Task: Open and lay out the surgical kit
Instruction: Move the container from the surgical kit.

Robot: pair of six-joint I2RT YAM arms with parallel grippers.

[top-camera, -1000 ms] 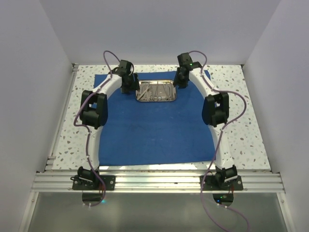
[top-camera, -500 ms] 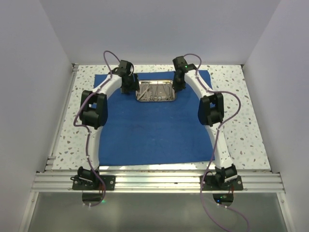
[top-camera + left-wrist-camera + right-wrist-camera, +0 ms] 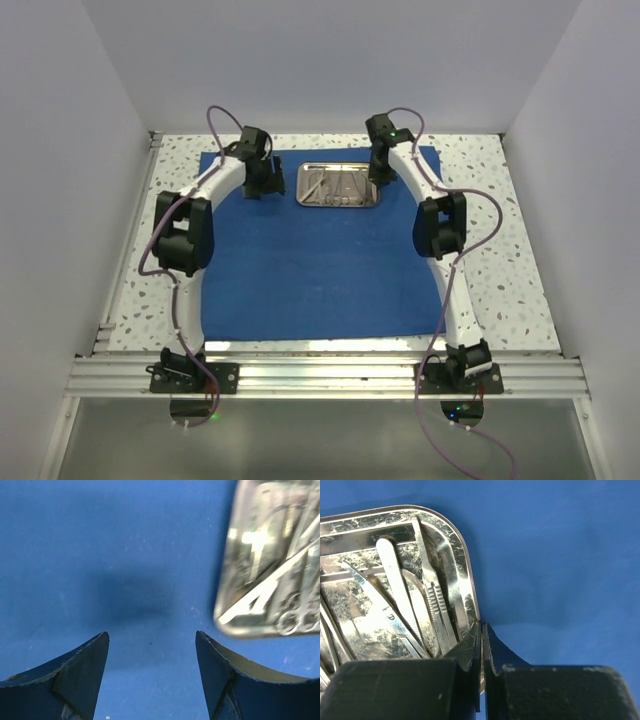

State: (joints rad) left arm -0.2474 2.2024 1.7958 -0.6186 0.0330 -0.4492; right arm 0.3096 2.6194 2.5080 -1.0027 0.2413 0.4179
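The royal-blue cloth wrap (image 3: 320, 255) lies spread flat on the table. The shiny steel tray (image 3: 339, 186) sits on its far part and holds slim silver instruments (image 3: 395, 590); scissors (image 3: 295, 617) show in the left wrist view. My right gripper (image 3: 381, 175) is shut on the tray's right rim (image 3: 470, 595), one finger inside and one outside. My left gripper (image 3: 262, 185) is open and empty over bare cloth (image 3: 125, 580), just left of the tray (image 3: 270, 560).
The cloth lies on a speckled white tabletop (image 3: 500, 240). White walls close in the left, right and back. An aluminium rail (image 3: 320, 375) with both arm bases runs along the near edge.
The tray has moved right and a little farther back, held by my right gripper. My left gripper has stayed open and moved only a little.
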